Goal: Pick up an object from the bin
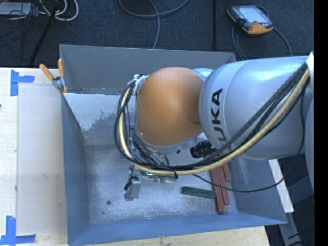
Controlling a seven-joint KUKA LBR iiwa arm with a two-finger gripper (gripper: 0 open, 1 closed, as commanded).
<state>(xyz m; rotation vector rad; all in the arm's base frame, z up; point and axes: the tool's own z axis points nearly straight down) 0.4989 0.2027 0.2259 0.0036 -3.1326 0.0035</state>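
My gripper [132, 189] hangs low over the bin floor, left of centre and close to the front wall, under the orange dome. Nothing shows held in it. To its right, a dark green flat strip [198, 191] lies on the floor about a hand's width away. Just past the strip, a pair of reddish-brown sticks [221, 189] lies side by side, running from under the arm toward the front right corner. The arm hides the sticks' upper ends.
The arm and its cables cover the middle and right of the bin. A small dark speck [108, 203] lies on the floor left of the gripper. The bin's sloping walls rise at the left and front.
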